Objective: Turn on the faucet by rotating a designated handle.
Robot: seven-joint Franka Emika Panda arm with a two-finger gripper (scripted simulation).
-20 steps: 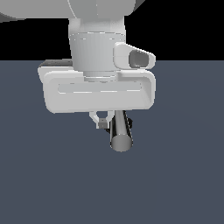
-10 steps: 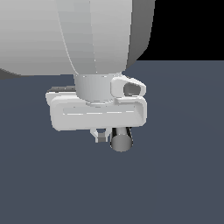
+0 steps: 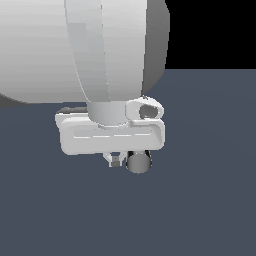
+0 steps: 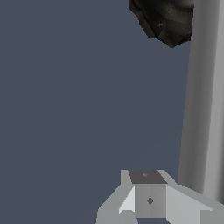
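My pincer (image 3: 120,161) hangs low over the dark counter (image 3: 210,200), and both small fingers show beneath its white body in the exterior view, their tips together, so it is closed. The handle (image 3: 138,162) sits just beside those fingers, toward the exterior view's right, its flat round end facing the camera. From my wrist camera the handle (image 4: 203,100) runs as a long glossy grey bar right next to the fingers (image 4: 148,194) (whether they touch I cannot tell). The faucet (image 4: 168,19) shows its black part at the bar's far end. The big white arm (image 3: 75,50) fills the exterior view above.
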